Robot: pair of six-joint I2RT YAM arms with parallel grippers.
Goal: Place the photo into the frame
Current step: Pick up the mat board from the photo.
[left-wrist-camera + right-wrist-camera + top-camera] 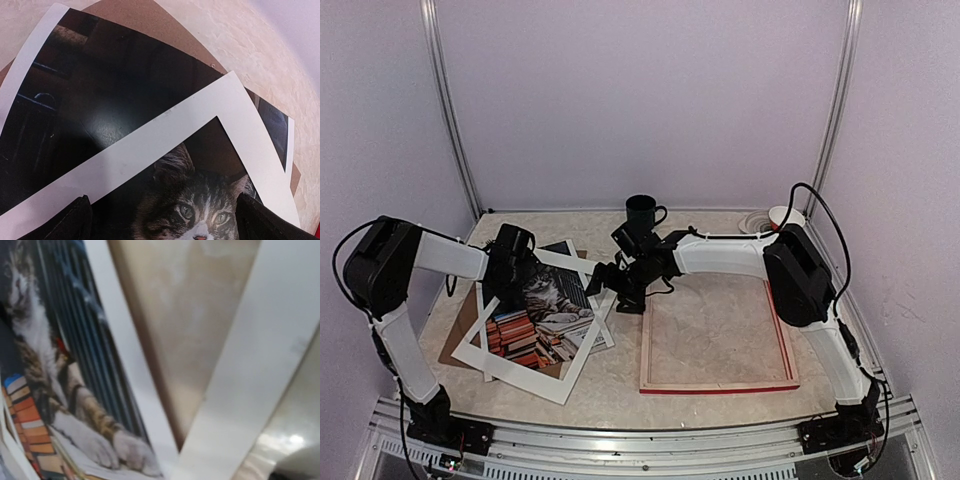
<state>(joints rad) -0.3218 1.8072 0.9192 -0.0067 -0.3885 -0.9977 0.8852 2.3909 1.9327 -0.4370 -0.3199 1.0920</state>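
1. Your left arm rises from the near left corner of the tabletop. It bends over the left edge and reaches right.
2. Your left tool hangs over the far left part of the photo and points down at it. Its jaws stand wide, and the cat's face shows between the two fingertips.
3. Your right arm rises from the near right corner, bends above the right side of the frame and reaches left.
4. Your right tool sits low at the right side of the white mat, just beside the photo's right edge. Its jaws stand wide. You cannot tell if it touches the mat.
5. The photo lies face up on the left half of the tabletop, on a brown board. The white mat lies crooked on top of it.
6. The frame lies flat on the right half, by the near edge, pale side up. Its far left corner is near your right tool, and it is well apart from your left tool.
7. A dark mug stands at the far edge.
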